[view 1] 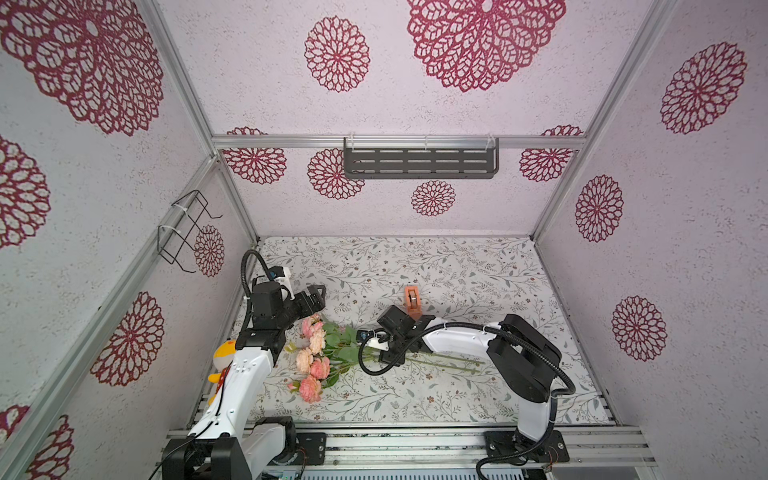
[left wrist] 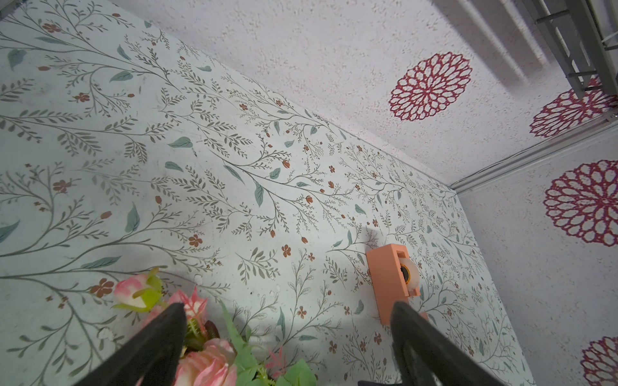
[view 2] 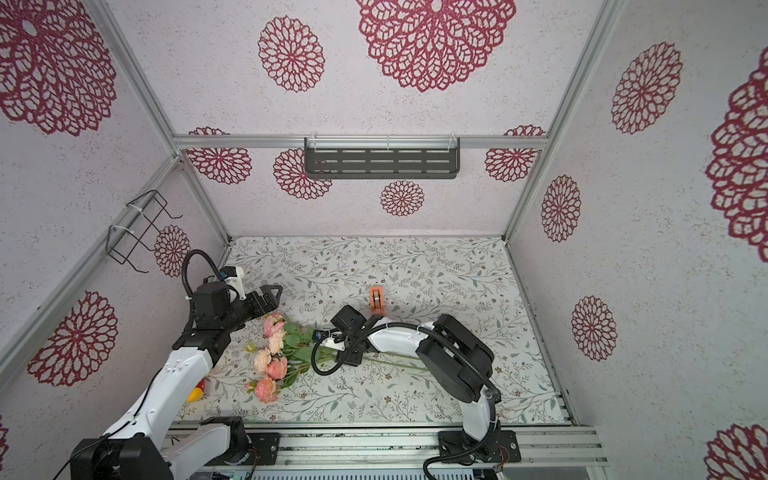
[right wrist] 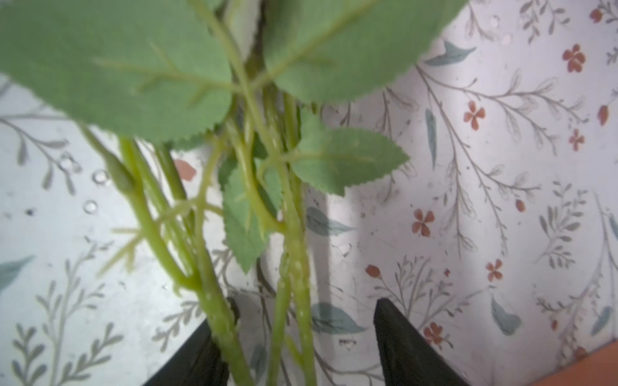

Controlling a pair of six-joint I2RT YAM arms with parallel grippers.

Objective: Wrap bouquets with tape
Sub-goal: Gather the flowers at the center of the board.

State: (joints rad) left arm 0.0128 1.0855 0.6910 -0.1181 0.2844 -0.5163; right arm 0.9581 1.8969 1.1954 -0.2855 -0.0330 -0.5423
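The right gripper (right wrist: 306, 302) stands with its black wedge-shaped fingers (right wrist: 401, 344) apart, straddling the thin, waxy green stems (right wrist: 294, 250). One finger touches a stem, while the other is clear of them with table showing in the gap, so the jaws are not clamped. The left gripper (left wrist: 287, 304) is spread wide and empty, hovering over the blooms with nothing between its fingers.

The bouquet of ruffled pink and peach fabric flowers (view 1: 318, 353) lies flat on the table, heads toward the left arm. Its long stems (view 1: 449, 359) run under the right wrist, and its serrated, matte cloth leaves crowd the right wrist view. Just beyond the right wrist, close to the stems but apart from them, stands the small orange block-shaped plastic dispenser (view 1: 412, 300). A pale tape roll on a dark core (left wrist: 406, 272) is seated in it. All of this rests on the smooth table covering printed with leafy sprigs (view 1: 457, 266).

No tape appears pulled out or wound on the stems, so I judge the task is at its start. Gathering the stems, drawing tape and wrapping all remain.
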